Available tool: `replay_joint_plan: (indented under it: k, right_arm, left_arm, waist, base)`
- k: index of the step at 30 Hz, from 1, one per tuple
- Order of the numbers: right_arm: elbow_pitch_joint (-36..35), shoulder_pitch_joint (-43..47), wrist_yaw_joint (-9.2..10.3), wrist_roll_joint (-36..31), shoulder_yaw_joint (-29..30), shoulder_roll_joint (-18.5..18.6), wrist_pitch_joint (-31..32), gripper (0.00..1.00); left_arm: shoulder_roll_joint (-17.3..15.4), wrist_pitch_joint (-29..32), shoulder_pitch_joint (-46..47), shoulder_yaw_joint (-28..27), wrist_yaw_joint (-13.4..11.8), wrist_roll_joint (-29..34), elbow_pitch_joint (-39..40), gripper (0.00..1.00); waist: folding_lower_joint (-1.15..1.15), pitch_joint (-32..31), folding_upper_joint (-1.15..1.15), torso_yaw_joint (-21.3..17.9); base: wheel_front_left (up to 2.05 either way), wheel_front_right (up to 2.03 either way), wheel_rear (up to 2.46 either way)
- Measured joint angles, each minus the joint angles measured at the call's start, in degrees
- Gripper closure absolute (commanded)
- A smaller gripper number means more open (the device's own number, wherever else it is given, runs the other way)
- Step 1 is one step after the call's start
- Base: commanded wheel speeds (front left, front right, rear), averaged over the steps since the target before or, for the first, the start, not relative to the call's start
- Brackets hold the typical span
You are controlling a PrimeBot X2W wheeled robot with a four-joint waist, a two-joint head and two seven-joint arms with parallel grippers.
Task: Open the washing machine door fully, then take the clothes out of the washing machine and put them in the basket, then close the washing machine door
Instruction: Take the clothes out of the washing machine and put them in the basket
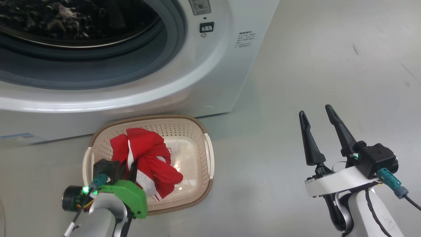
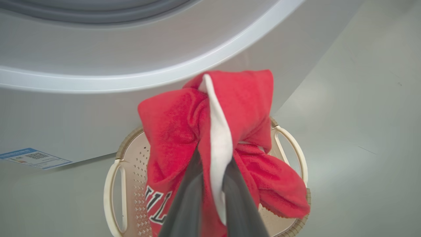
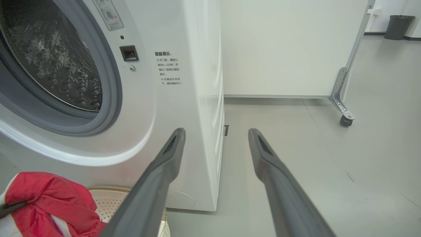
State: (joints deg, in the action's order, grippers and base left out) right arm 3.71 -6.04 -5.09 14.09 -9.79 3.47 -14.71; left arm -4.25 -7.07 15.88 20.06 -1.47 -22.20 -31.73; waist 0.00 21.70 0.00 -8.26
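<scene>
The red clothes (image 1: 144,158) with white trim hang bunched over the cream basket (image 1: 197,125), which stands on the floor in front of the washing machine (image 1: 213,65). My left gripper (image 1: 134,166) is shut on the clothes (image 2: 177,121); its dark fingers (image 2: 187,197) pinch a white strip. The folds reach down into the basket (image 2: 113,194). My right gripper (image 1: 315,111) stands open and holds nothing, off to the right over bare floor. The drum (image 3: 49,59) is open and dark. The washing machine door is out of view.
A blue label sticker (image 2: 33,158) sits low on the machine's front. In the right wrist view a white partition stands on a caster (image 3: 345,120), with a dark bin (image 3: 398,26) far behind. Grey floor (image 1: 329,65) lies open to the right of the machine.
</scene>
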Motion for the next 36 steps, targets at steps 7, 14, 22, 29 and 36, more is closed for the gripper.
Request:
replay_joint_plan:
  k: [7, 14, 22, 29, 36]
  right_arm:
    - [-1.2, -1.8, -0.09, 0.6, -0.4, -0.2, 0.0, 0.00]
    - [-1.9, -3.6, -0.14, 1.0, -0.6, -0.3, 0.0, 0.00]
    - [-2.2, -6.0, -0.33, 1.6, -0.9, -0.7, 0.0, 0.00]
    - [-1.5, -6.5, -0.24, 1.6, -0.2, -0.9, 0.0, 0.00]
    - [-1.2, -6.5, 0.14, 1.6, 0.5, -0.9, 0.0, 0.00]
  left_arm:
    - [-0.7, 1.6, 6.3, -1.1, 0.8, 0.0, -5.3, 1.00]
    - [-2.2, 3.5, 11.4, -1.6, 1.6, 0.0, -10.4, 1.00]
    - [-2.7, 5.8, 14.8, -2.1, 2.5, -0.8, -17.3, 0.00]
    - [-2.6, 4.4, 16.7, -2.7, 2.5, -0.8, -21.2, 0.00]
    - [-2.5, 1.0, 17.7, -3.3, 2.8, -0.8, -22.9, 0.00]
  waist:
    - [0.00, 4.6, 0.00, -2.7]
    - [0.00, 9.6, 0.00, -5.3]
    - [0.00, 14.7, 0.00, -8.0]
    - [0.00, 16.3, 0.00, -9.8]
    - [0.00, 14.9, 0.00, -8.8]
  base:
    - [0.00, 0.00, 0.00]
    - [0.00, 0.00, 0.00]
    - [0.00, 0.00, 0.00]
    - [0.00, 0.00, 0.00]
    - [0.00, 0.00, 0.00]
